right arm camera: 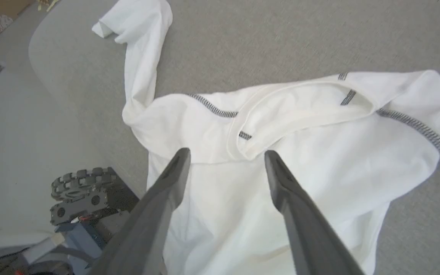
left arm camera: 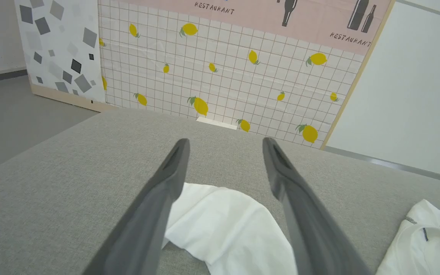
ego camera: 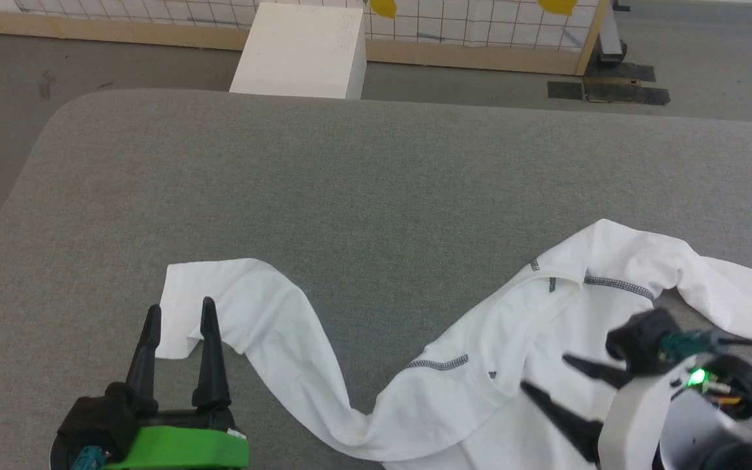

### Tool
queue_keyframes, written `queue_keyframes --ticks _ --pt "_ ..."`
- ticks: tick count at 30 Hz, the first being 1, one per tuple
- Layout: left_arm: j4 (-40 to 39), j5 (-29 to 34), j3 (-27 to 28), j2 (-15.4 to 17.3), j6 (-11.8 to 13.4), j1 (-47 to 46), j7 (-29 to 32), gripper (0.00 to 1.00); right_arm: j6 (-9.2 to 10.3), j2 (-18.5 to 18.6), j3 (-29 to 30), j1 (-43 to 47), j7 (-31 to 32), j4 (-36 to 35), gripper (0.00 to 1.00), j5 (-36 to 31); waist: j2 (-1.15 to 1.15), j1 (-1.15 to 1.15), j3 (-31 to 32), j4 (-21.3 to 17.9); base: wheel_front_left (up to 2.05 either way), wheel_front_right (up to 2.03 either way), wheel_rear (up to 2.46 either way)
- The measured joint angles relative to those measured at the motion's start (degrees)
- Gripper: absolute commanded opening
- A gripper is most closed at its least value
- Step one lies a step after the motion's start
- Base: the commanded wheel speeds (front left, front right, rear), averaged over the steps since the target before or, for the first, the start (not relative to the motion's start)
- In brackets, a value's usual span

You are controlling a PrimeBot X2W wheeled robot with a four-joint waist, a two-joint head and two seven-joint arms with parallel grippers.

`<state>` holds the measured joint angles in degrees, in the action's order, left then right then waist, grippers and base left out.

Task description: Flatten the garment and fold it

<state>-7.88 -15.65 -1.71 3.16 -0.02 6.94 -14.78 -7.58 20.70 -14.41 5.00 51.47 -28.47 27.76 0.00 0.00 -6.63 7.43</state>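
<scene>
The left tool (ego camera: 180, 305) is well above the left of the table (ego camera: 350, 183), fingers spread wide and holding nothing. The shirt (ego camera: 467, 398) lies crumpled along the near edge. Its sleeve (ego camera: 271, 313) reaches out to the left, and the cuff (ego camera: 180, 281) lies well below this tool's tips. In the left wrist view the cuff end (left arm camera: 224, 225) lies between and under the two fingers. They do not touch the cloth.

From the cuff the sleeve's long axis runs right and back toward the robot, bends, and joins the body of the shirt. The collar (ego camera: 565, 287) lies further right.

The right tool (ego camera: 544, 372) hangs over the body just short of the collar (right arm camera: 300, 103). Its fingers are spread, with no cloth between them, and they point toward the left tool. The other sleeve (ego camera: 741, 294) trails off to the right edge.

The shirt is not yet flat. Judging from this layout, the left arm is the nearer one for drawing the cuff outward along the sleeve's own line. The right arm is placed to take the collar or shoulder.
</scene>
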Motion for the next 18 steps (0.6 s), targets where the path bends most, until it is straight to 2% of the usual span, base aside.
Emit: queue_keyframes --ticks 2,6,12,18 --pt "-0.1 0.0 -0.1 0.0 0.0 -0.1 0.0 1.0 0.01 -0.4 0.3 -4.5 -3.8 1.6 1.0 -2.4 0.0 0.0 -0.5 0.3 0.0 0.0 0.0" --pt "-0.1 -0.6 -0.6 0.0 0.0 -0.5 0.0 1.0 0.01 -0.3 -2.4 -9.4 -5.1 7.1 1.0 -4.4 0.0 0.0 -1.7 1.1 0.0 0.0 0.0" --pt "0.1 -1.5 -0.9 0.0 0.0 -2.6 0.0 1.0 0.0 0.5 -8.5 -12.4 -0.4 15.8 1.0 -4.6 0.0 0.0 -4.1 3.2 0.0 0.0 0.0" --pt "0.4 -1.6 -1.3 0.0 0.1 -4.1 0.0 1.0 0.0 1.6 -11.4 -13.8 0.2 20.2 1.0 -4.7 0.0 0.0 -6.2 5.8 0.0 0.0 0.0"
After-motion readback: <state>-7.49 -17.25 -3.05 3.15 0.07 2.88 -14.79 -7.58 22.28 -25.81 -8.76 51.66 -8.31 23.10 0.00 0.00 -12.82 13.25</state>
